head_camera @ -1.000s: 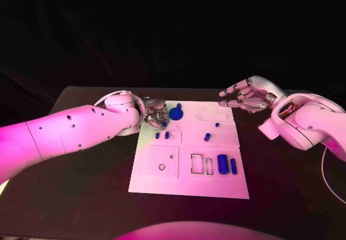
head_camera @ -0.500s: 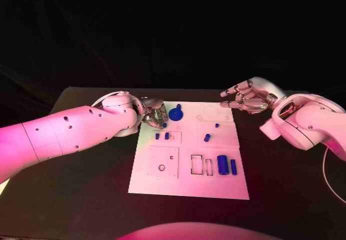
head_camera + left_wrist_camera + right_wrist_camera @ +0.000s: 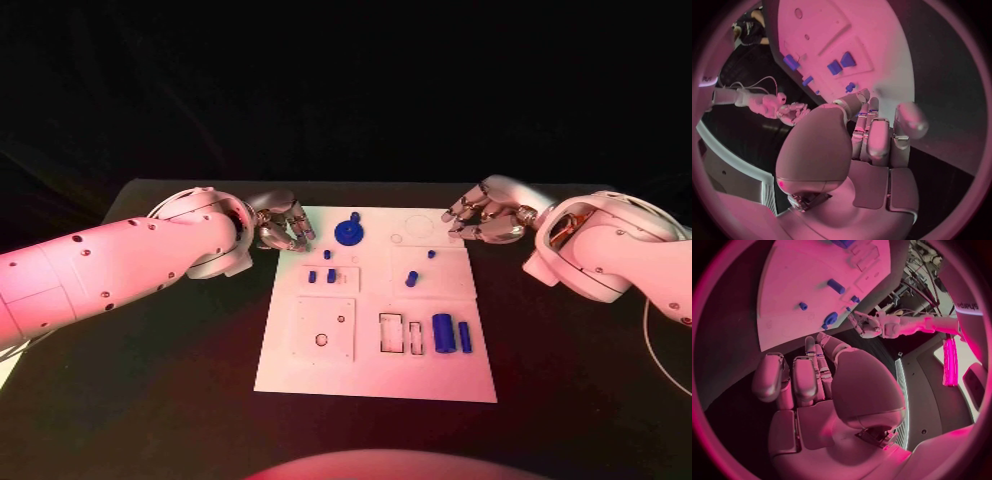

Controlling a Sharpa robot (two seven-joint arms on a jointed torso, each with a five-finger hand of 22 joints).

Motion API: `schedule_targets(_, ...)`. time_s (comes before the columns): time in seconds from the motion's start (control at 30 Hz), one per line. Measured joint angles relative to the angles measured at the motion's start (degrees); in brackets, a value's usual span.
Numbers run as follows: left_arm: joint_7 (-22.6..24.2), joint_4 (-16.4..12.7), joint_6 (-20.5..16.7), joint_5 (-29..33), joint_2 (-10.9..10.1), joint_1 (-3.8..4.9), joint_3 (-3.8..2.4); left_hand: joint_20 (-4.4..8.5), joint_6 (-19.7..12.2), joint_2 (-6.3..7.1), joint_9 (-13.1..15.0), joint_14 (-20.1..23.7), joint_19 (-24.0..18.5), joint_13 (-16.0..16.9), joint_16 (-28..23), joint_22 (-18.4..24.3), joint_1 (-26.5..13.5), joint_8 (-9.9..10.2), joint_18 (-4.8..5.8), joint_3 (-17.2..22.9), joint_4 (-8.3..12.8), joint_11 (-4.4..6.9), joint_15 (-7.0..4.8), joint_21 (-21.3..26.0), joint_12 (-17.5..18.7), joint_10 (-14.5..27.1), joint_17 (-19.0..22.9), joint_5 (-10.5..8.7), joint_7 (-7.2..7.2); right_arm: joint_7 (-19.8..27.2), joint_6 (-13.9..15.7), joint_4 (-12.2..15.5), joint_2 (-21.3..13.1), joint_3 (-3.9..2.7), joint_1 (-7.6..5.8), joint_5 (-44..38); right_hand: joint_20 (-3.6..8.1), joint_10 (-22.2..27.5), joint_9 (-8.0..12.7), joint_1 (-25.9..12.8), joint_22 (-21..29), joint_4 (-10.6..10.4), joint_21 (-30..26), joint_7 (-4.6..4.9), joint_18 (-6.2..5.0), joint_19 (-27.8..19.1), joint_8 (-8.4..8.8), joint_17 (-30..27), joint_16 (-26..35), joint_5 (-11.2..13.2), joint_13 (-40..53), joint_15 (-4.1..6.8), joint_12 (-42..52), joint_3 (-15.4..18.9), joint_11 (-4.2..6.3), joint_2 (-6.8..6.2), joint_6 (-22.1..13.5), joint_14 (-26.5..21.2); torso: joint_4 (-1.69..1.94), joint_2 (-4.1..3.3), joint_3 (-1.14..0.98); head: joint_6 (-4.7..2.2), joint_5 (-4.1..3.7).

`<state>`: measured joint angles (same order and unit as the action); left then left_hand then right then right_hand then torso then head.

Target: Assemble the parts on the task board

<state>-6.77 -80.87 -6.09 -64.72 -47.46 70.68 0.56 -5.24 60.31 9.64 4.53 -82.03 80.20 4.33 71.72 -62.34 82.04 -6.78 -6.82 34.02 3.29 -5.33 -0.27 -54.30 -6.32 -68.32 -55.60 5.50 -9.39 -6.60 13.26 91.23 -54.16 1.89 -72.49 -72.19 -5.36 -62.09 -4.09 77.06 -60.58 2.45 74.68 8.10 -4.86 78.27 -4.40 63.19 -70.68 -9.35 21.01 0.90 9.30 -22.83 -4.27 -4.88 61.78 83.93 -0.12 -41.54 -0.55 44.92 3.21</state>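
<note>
The white task board [image 3: 378, 372] lies in the middle of the table. A round blue part [image 3: 348, 232] stands near its far edge. Small blue parts [image 3: 323, 275] sit left of centre, two more [image 3: 413, 278] right of centre, and two blue cylinders [image 3: 451, 334] lie beside black-outlined slots. My left hand [image 3: 281, 226] hovers at the board's far left corner, fingers curled in, nothing in them. My right hand [image 3: 485, 214] hovers off the far right corner, fingers also curled in and empty. The left wrist view has the left hand [image 3: 870, 142] before the board [image 3: 879, 35].
The black table [image 3: 159, 390] surrounds the board, with bare surface on both sides and in front. Both white forearms reach in over the table's left and right sides. The right wrist view shows the board [image 3: 804, 295] and my left hand [image 3: 864, 322] beyond it.
My left hand has drawn back slightly leftward from the round blue part. My right hand's fingers have opened a little, and it has sunk slightly.
</note>
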Motion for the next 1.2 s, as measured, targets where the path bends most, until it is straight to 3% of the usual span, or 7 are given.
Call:
schedule_targets(0.1,5.3,-1.1,-3.3,12.3,-1.1,-0.01,0.26,-0.04,0.5,-0.13,0.0,3.3,-3.5,0.0,-4.3,4.8,0.1,0.0,-0.89,1.0,0.4,-0.18,0.15,6.9,-0.5,-0.2,6.5,0.44,-0.47,-1.6,-1.0,-0.5,1.3,0.15,0.67,-6.7,0.0,-0.2,0.0,-0.1,0.3,0.1,-0.2,-0.2,0.0,0.0,0.0,0.0,0.0,0.4,-3.0,-0.09,-1.5,-1.6,-0.21,-0.65,0.3,0.1,0.01,-0.03,0.03,-0.28,-0.58)
schedule_targets(0.13,7.0,-1.6,-4.1,16.3,-1.4,-0.06,0.38,-0.08,0.5,-0.16,-0.1,4.1,-4.4,0.0,-5.4,6.0,0.1,0.0,-1.67,0.9,0.3,-0.18,0.32,8.7,-0.6,-0.2,8.2,0.44,-0.51,-2.0,-1.2,-0.6,1.8,0.2,0.88,-8.6,0.0,-0.2,0.0,-0.1,0.7,0.1,-0.6,-0.2,0.0,0.0,0.13,0.0,0.0,0.4,-3.7,-0.09,-1.8,-2.0,-0.21,-0.67,0.4,0.1,0.0,-0.03,0.03,-0.38,-0.84)
schedule_targets(0.23,12.8,-4.1,-6.3,29.5,-2.7,-0.58,0.64,-0.47,0.5,0.04,-0.4,6.3,-7.0,0.0,-8.1,9.4,-2.6,0.0,-1.68,-0.9,-1.2,-0.18,0.78,13.7,-0.8,-0.2,12.3,0.44,-0.51,-3.3,-2.0,-0.9,3.1,0.34,1.61,-14.0,-0.14,-0.2,0.0,-0.4,2.4,-0.2,-1.6,-0.14,-0.49,-0.1,0.29,-0.1,0.0,0.9,-5.4,-0.09,-2.3,-2.3,-0.21,-1.3,0.5,0.1,-0.02,-0.04,0.04,-0.65,-1.39)
schedule_targets(0.3,16.3,-6.1,-7.1,38.4,-3.8,-1.35,0.77,-0.82,0.3,0.61,-0.5,7.3,-8.1,0.1,-8.9,10.7,-4.8,0.0,-2.55,-3.2,-2.2,0.03,0.89,15.6,-1.2,0.0,13.7,0.44,-0.32,-4.0,-2.5,-1.0,4.0,0.38,2.09,-17.0,-0.25,-0.2,0.0,-0.4,3.4,-0.2,-2.2,-0.14,-0.88,-0.4,0.29,-0.2,0.0,1.3,-6.2,-0.09,-2.7,-2.7,-0.22,-1.47,0.5,0.1,-0.06,-0.08,0.06,-0.83,-1.69)
schedule_targets(0.5,22.5,-9.6,-7.9,55.9,-5.4,-2.54,1.01,-1.01,0.2,0.78,-0.5,7.9,-8.7,0.2,-9.0,12.4,-5.8,0.0,-2.54,-6.3,-3.1,-0.18,0.8,18.0,-1.9,0.3,14.9,0.43,-0.19,-5.4,-3.6,-1.7,5.8,0.51,3.02,-22.6,-0.09,-0.3,0.1,-0.4,4.2,-0.2,-2.6,-0.34,-0.88,-0.5,0.51,-0.4,0.2,1.9,-7.9,-0.09,-3.1,-3.1,-0.23,-2.09,0.3,0.1,0.09,-0.11,0.11,-0.97,-2.27)
schedule_targets(0.77,26.0,-10.8,-8.4,66.4,-5.9,-2.78,0.99,-1.01,0.2,0.55,-0.5,8.1,-8.7,0.3,-9.4,13.3,-6.0,0.0,-2.54,-7.3,-3.1,-0.18,0.6,18.8,-2.3,0.3,15.5,0.44,-0.19,-6.6,-4.7,-2.9,7.8,0.49,3.38,-26.4,-0.09,-0.3,0.1,-0.4,4.6,-0.2,-2.8,-0.4,-0.88,-0.5,0.51,-0.6,0.6,2.3,-9.6,-0.09,-3.7,-3.7,-0.24,-2.53,0.3,0.1,0.15,-0.13,0.18,-1.02,-2.15)
schedule_targets(1.2,27.3,-11.4,-8.8,70.5,-6.4,-2.84,1.01,-1.01,0.2,0.08,-0.5,8.3,-9.1,0.4,-9.4,14.0,-5.5,0.0,-2.53,-7.8,-3.0,0.03,0.79,19.8,-2.7,0.5,16.1,0.44,-0.19,-7.6,-6.6,-4.0,9.0,0.52,3.66,-28.8,-0.09,-2.7,-0.3,0.0,4.7,0.1,-3.1,-0.83,-0.88,-0.5,0.0,-0.5,0.6,2.5,-11.8,-0.09,-3.3,-5.4,0.28,-2.05,2.2,0.1,0.11,-0.13,0.12,-0.57,-2.02)
